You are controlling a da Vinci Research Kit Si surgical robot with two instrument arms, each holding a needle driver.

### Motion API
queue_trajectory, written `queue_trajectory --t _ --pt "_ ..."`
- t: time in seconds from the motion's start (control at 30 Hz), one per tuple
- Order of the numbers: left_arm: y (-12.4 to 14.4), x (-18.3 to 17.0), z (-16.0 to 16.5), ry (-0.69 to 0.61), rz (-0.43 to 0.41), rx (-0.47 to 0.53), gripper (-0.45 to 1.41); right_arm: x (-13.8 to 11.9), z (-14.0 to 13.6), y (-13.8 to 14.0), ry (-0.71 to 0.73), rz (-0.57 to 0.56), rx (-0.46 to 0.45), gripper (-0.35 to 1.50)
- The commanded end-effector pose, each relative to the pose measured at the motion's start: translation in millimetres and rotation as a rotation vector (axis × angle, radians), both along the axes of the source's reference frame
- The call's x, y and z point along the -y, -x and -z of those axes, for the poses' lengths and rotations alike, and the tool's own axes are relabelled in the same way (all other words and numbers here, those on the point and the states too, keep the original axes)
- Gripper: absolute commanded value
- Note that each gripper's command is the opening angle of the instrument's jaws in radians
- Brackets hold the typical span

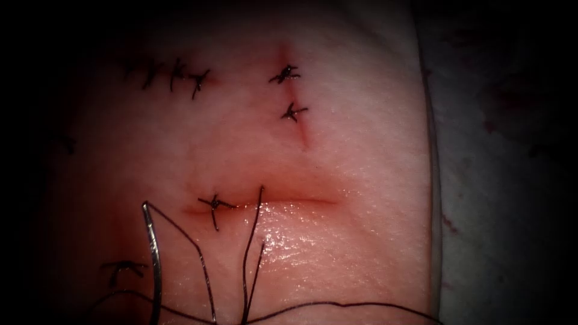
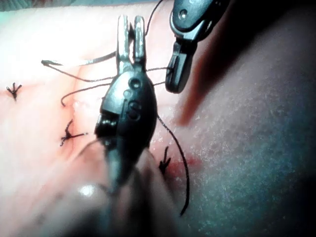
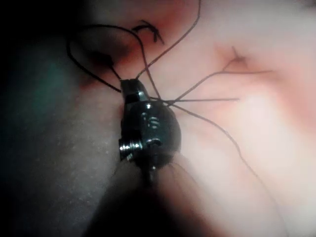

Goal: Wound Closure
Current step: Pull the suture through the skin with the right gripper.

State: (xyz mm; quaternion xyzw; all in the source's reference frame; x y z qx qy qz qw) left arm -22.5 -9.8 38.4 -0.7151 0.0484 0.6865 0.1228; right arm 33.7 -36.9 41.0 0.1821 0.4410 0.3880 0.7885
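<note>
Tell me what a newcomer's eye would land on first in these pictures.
First, the curved needle, shining against the tissue at the lower left of the endoscope view, with dark thread trailing around it. Next, the horizontal cut, tied by one knot at its left end, glistening fluid just below it. In the left wrist view, the left end effector sits above the tissue beside the right end effector.

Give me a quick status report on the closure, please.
Left fingers shut on needle. Right fingers shut on thread. Needle is held above tissue, below cut's left end.
</note>
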Motion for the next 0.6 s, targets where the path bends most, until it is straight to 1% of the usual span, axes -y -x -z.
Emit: queue_trajectory --t 0.03,0.1,0.13,0.17,0.2,0.23,0.27,0.3,0.37,0.4,0.43,0.5,0.6 --pt "0.5 0.0 -0.7 0.001 0.000 0.001 -0.45 -0.3 -0.5 -1.0 0.003 0.002 -0.009 -0.35" --pt "0.4 -0.1 -0.8 0.001 -0.001 0.002 -0.45 -1.0 -0.9 -0.7 0.007 0.009 -0.043 -0.35" --pt "0.4 -0.2 -0.8 -0.001 0.000 0.001 -0.45 -1.6 -1.3 -0.5 0.045 0.023 -0.087 -0.35" --pt "0.3 -0.3 -0.9 -0.003 0.003 -0.003 -0.45 -2.2 -1.6 -0.3 0.093 0.024 -0.118 -0.05" --pt "0.0 -0.7 -1.0 -0.008 0.006 -0.008 -0.45 -3.6 -2.5 0.5 0.210 0.038 -0.146 0.84" --pt "-0.4 -1.0 -1.1 -0.014 0.007 -0.010 -0.45 -4.2 -2.8 0.9 0.238 0.042 -0.148 1.06" --pt "-0.7 -1.4 -1.1 -0.020 0.012 -0.018 -0.45 -4.8 -3.2 1.3 0.255 0.042 -0.153 1.20" --pt "-1.2 -1.8 -1.1 -0.029 0.013 -0.026 -0.45 -5.6 -3.5 2.0 0.256 0.033 -0.164 1.25" --pt "-2.7 -3.1 -1.1 -0.030 0.038 -0.040 -0.45 -6.5 -3.9 3.1 0.264 0.021 -0.174 1.28" --pt "-4.2 -4.2 -1.0 -0.019 0.066 -0.054 -0.45 -7.5 -4.3 4.5 0.271 0.020 -0.173 1.21" --pt "-6.1 -5.4 -0.9 -0.013 0.110 -0.080 -0.45 -8.6 -4.4 5.9 0.276 0.032 -0.176 1.03" --pt "-7.8 -6.2 -0.8 -0.007 0.142 -0.093 -0.45 -9.6 -4.5 6.8 0.272 0.033 -0.173 0.96" --pt "-9.4 -6.8 -0.8 -0.007 0.176 -0.115 -0.45 -11.2 -5.1 7.6 0.286 0.038 -0.157 0.84"
